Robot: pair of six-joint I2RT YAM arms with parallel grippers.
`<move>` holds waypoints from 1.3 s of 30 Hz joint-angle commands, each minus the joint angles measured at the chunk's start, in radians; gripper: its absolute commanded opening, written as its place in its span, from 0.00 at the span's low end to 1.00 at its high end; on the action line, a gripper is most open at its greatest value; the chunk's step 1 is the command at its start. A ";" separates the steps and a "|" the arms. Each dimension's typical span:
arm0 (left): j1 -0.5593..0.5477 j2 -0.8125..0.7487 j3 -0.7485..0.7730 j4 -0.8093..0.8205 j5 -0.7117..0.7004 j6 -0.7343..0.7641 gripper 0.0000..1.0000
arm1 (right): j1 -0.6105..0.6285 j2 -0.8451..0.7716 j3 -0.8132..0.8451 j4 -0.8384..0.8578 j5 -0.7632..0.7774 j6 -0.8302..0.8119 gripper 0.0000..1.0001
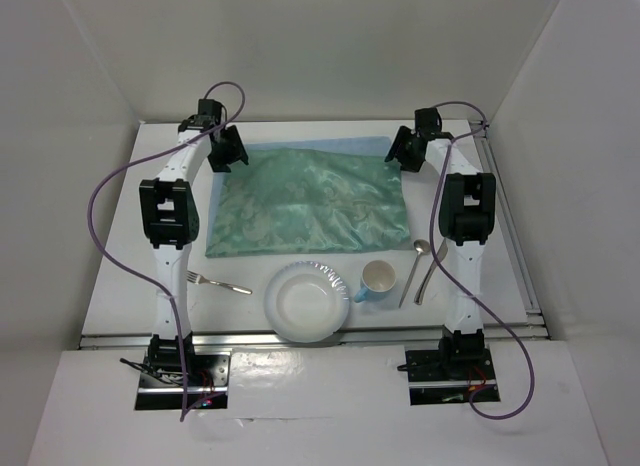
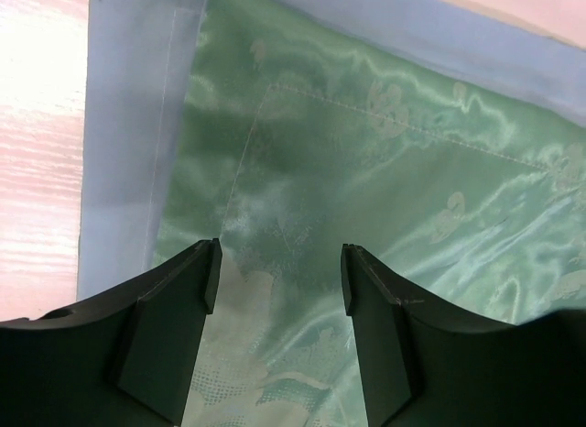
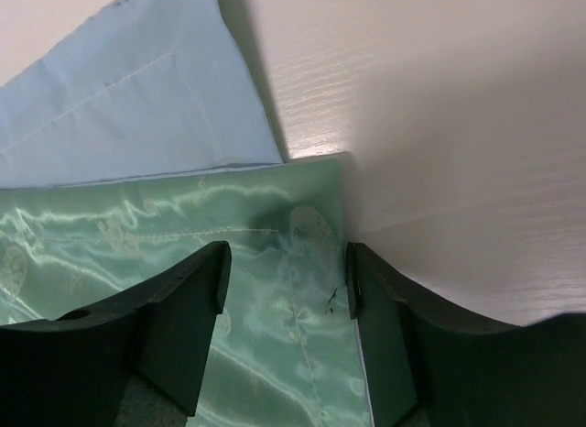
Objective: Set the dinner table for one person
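**Arms at the far corners of the mat [image 1: 310, 201] on the desk [image 1: 240, 311].**
Left fingers [image 1: 228, 151] and right fingers [image 1: 403, 149] are spread and hold nothing, each over a far corner of the green mat. The white desk fills the scene. Along its near edge, left to right, lie fork [image 1: 218, 282], plate [image 1: 307, 302], cup [image 1: 377, 281], spoon [image 1: 415, 264] and knife [image 1: 432, 271].

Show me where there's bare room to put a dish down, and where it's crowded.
The middle of the green mat is bare. So is the table left of the left arm, and the strip between the right arm and the metal rail. The near edge is crowded: fork, plate, cup, spoon, knife.
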 commanded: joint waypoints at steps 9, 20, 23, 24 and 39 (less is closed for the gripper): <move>0.042 0.012 0.046 0.038 0.018 0.011 0.72 | -0.005 0.000 0.032 -0.018 -0.011 -0.017 0.15; 0.052 0.045 0.071 0.070 0.030 -0.037 0.62 | -0.005 -0.031 0.043 -0.029 -0.001 -0.017 0.08; 0.052 0.072 0.111 0.070 0.030 -0.037 0.62 | -0.005 -0.042 0.031 -0.029 -0.001 -0.017 0.08; 0.052 0.085 0.120 0.070 0.030 -0.037 0.62 | -0.005 -0.051 0.022 -0.020 -0.001 -0.026 0.08; 0.052 0.119 0.126 0.113 -0.048 -0.023 0.59 | -0.005 -0.051 0.022 -0.020 -0.011 -0.026 0.08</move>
